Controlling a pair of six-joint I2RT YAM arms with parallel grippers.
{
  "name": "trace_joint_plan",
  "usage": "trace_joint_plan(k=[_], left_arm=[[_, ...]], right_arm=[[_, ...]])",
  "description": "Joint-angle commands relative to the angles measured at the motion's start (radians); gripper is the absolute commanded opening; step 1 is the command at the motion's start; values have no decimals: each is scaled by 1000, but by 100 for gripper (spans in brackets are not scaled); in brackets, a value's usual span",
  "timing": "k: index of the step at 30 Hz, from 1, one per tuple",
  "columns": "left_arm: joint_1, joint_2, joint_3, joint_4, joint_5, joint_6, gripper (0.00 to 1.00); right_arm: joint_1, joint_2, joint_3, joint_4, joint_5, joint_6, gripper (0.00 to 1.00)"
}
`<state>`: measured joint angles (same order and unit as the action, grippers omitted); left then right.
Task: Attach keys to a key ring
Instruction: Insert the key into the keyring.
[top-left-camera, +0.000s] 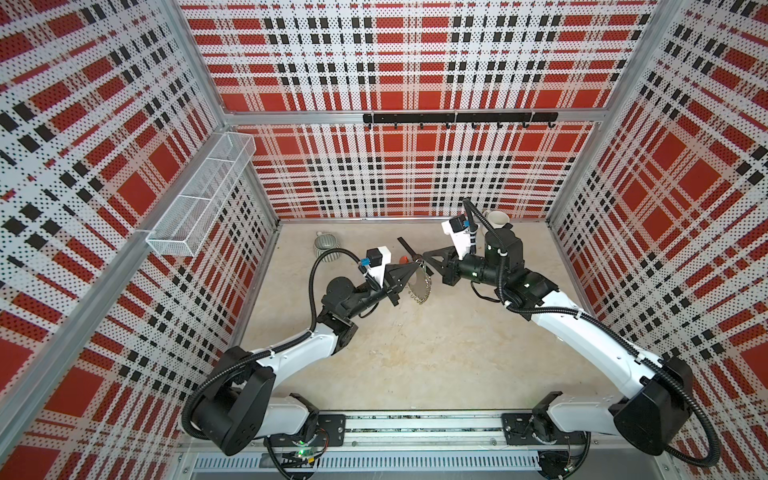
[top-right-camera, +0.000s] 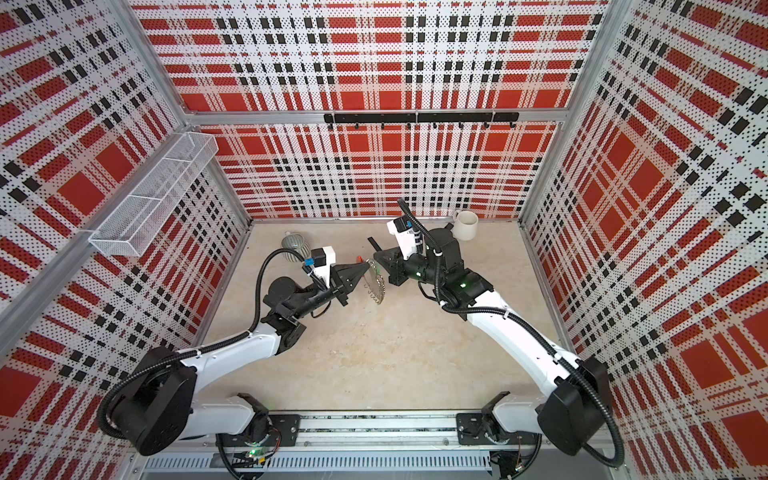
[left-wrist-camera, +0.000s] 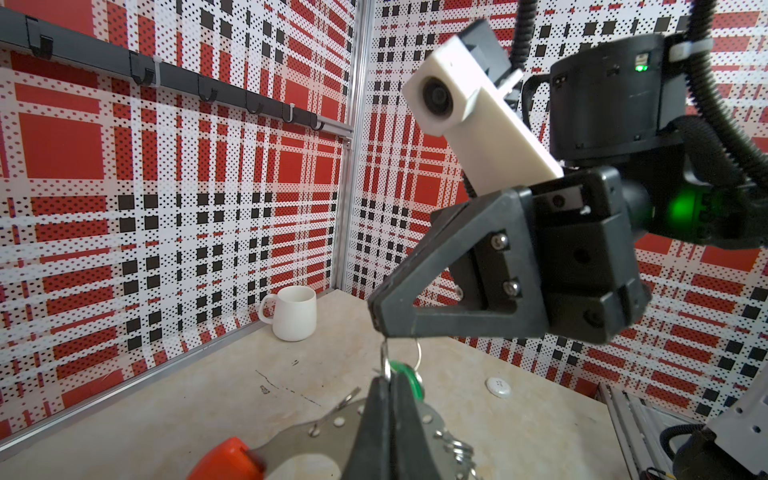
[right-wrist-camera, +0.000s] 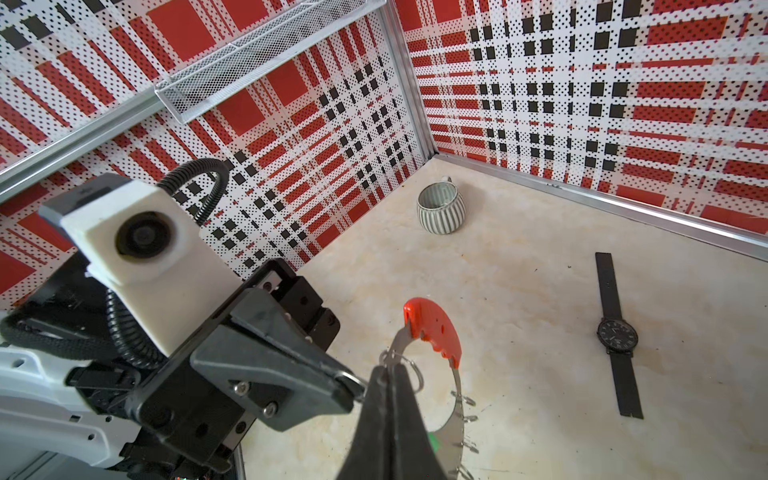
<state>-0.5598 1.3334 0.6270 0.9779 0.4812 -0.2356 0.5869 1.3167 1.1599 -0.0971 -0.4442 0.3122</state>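
The key ring (right-wrist-camera: 456, 392), a flat grey loop with a red arc and small silver rings, hangs above the table between both grippers in both top views (top-left-camera: 417, 286) (top-right-camera: 376, 286). My left gripper (left-wrist-camera: 390, 380) is shut on one of its small silver rings. The green key tag (left-wrist-camera: 409, 374) sits at the left fingertips, its thin metal ring rising to my right gripper (left-wrist-camera: 379, 326). In the right wrist view my right gripper (right-wrist-camera: 390, 368) is shut on that ring, and only a sliver of the green tag (right-wrist-camera: 434, 442) shows. The two tips almost touch (top-left-camera: 414, 269) (top-left-camera: 424, 258).
A black wristwatch (right-wrist-camera: 617, 334) lies flat on the table behind the grippers. A white mug (top-left-camera: 495, 219) stands at the back right and a ribbed grey cup (top-left-camera: 326, 245) at the back left. A white button (left-wrist-camera: 498, 386) lies on the table. A wire basket (top-left-camera: 199, 195) and a hook rail (top-left-camera: 457, 118) are on the walls.
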Motion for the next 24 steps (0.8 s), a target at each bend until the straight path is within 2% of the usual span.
trace_joint_plan(k=[1,4,7,8,11,13,18,24], left_arm=[[-12,1,39,83,-10,-2,0],[-16,5,33,115,-11,-16,0],[-16,12,24,151,-14,-29,0],[-16,15,21,165,-14,-38,0],[-16,26,9,210,-7,-63,0],[-16,30,-3,249,-6,-78,0],[-13,46,-21,319,18,-119,0],[-11,56,-18,336,33,-129,0]], right_arm=[[-2,24,-34,-6,16,9,0],[-4,34,-47,7,0,22,0],[-4,40,-48,9,-16,30,8],[-5,35,-48,10,-14,34,13],[-23,13,-55,18,-8,48,43],[-48,-7,-61,30,-14,60,51],[-85,-47,-48,32,-35,44,54],[-85,-68,-34,87,-135,16,49]])
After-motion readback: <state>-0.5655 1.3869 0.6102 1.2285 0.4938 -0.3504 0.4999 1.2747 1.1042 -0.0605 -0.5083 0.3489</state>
